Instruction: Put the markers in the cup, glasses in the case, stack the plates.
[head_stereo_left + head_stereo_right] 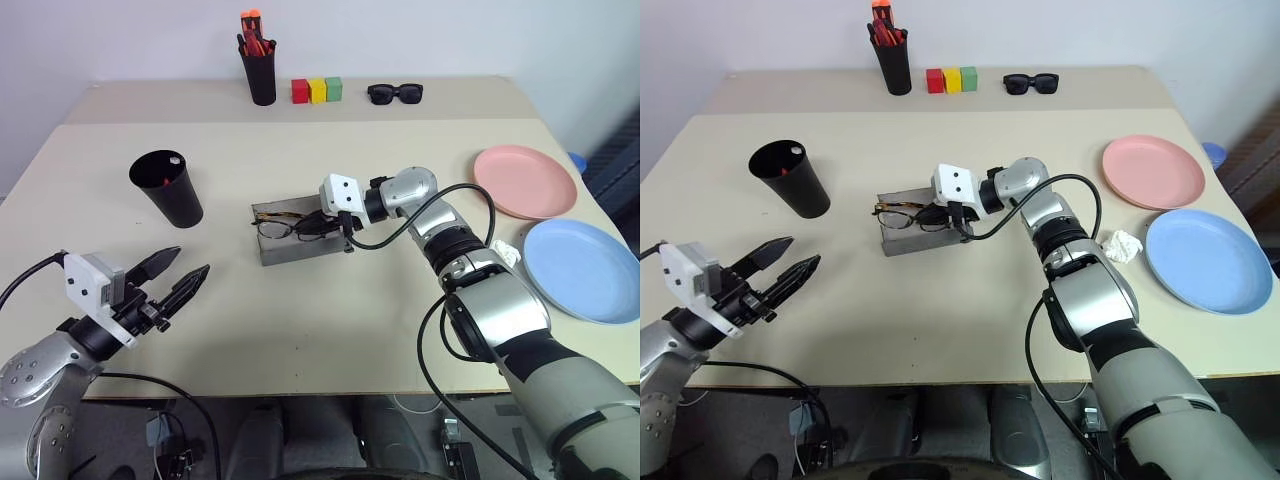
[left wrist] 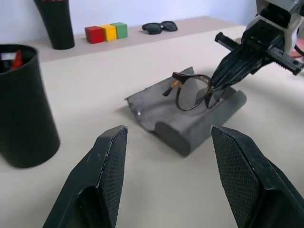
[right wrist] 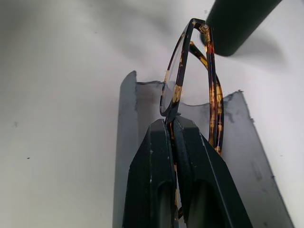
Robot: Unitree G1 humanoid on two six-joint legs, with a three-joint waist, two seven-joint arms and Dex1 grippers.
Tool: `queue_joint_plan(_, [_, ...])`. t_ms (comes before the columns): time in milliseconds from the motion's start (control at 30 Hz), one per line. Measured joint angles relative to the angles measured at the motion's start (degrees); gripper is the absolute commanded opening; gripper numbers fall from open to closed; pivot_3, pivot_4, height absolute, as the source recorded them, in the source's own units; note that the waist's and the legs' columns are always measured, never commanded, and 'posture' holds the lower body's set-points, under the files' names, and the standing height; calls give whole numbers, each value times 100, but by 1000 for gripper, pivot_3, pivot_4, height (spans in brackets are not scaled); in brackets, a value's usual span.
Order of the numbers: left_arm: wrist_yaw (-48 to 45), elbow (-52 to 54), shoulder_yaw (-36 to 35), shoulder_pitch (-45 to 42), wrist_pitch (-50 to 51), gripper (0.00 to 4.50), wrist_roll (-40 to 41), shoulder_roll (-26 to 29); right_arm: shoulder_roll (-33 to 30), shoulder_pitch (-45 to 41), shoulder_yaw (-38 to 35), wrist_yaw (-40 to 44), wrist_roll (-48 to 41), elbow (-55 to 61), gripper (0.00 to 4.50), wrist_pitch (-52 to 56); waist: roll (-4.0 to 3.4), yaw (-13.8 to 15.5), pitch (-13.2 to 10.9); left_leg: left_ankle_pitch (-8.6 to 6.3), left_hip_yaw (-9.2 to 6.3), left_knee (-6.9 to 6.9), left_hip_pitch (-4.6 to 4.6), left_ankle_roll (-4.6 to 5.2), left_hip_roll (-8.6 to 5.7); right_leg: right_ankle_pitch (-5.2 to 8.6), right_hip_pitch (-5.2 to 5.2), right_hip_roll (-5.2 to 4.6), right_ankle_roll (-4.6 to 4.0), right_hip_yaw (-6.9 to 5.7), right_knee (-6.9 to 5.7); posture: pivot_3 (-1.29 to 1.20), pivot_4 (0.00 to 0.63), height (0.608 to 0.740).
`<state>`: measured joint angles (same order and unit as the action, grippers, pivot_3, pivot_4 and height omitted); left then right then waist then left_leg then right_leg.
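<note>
**Glasses pinched over the open case**

My right claw (image 1: pixel 318 226) is clamped on the glasses (image 1: pixel 285 228), fingers pressed together on the frame near one lens. The glasses sit over the open grey case (image 1: pixel 297 246), which lies flat mid-table; I cannot tell whether they touch it. My left claw (image 1: pixel 178 277) hangs over the left front part of the table with its fingers apart and nothing between them.

The cup (image 1: pixel 168 187) stands to the left of the case, well apart from it, with a red marker (image 1: pixel 165 182) and a white one (image 1: pixel 175 158) showing inside. The pink plate (image 1: pixel 525 181) and the blue plate (image 1: pixel 582 270) lie side by side at the right edge, not stacked. A crumpled white scrap (image 1: pixel 1122 245) lies near the blue plate.
</note>
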<state>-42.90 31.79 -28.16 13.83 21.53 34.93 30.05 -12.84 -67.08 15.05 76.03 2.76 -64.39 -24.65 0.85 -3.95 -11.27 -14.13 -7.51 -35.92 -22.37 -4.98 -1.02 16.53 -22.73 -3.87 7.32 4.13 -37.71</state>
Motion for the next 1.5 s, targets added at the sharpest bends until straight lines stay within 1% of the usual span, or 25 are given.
queue_joint_plan(267, [-612, -33, 7, 92, -110, 2872, 418, 235, -15, 0, 29, 137, 251, -130, 27, 6, -2, -20, -1, 0, 0, 2, 0, 0, 4, 0, -3, 5, -1, 1, 0, 0, 150, 740])
queue_joint_plan(433, [-957, -76, 9, 109, -108, 2872, 669, 397, -13, -65, 39, 82, 404, -249, 27, 0, -2, -15, -1, 0, 1, 0, 0, 0, 6, 0, -1, 7, -2, 1, 0, 0, 150, 740])
queue_joint_plan(667, [-1064, -195, 16, 93, -108, 2872, 740, 466, 2, -227, 41, -78, 631, -476, 27, -29, -2, -12, -1, 0, 0, -1, 1, 0, 6, 0, 0, 7, -2, 1, 0, 0, 150, 740])
queue_joint_plan(967, [-1097, -209, 34, -2, -108, 2872, 809, 562, 10, -323, 32, -77, 769, -578, 27, 17, -2, -15, -1, 0, 0, -1, 1, 0, 6, 0, 0, 7, -2, 1, 0, 0, 150, 740])
queue_joint_plan(1067, [-1094, -207, 37, -1, -107, 2872, 810, 565, 11, -353, 35, 0, 804, -629, 1024, 72, -2, -14, -1, 0, 0, -1, 1, 0, 6, 0, 0, 8, -2, 1, 0, 0, 150, 740])
queue_joint_plan(1267, [-1023, -203, 78, -27, -82, 2872, 819, 574, 12, -352, 37, 114, 845, -709, 4013, 167, -4, -17, -2, 0, 0, 1, 1, 0, 6, 0, -2, 8, -2, 1, 0, 0, 150, 740])
queue_joint_plan(1300, [-987, -204, 85, -54, -78, 2872, 820, 573, 11, -352, 27, 78, 844, -709, 4395, 168, -4, -19, -2, 0, 0, 1, 1, 0, 7, 0, -2, 8, -2, 1, 0, 0, 150, 740])
queue_joint_plan(1500, [-435, -236, 185, -578, 22, 2872, 912, 456, -12, -373, -169, -16, 730, -706, 4395, 403, -4, -4, -3, 0, -1, -1, 0, -1, 7, -1, -1, 8, -2, 1, 0, 0, 150, 740])
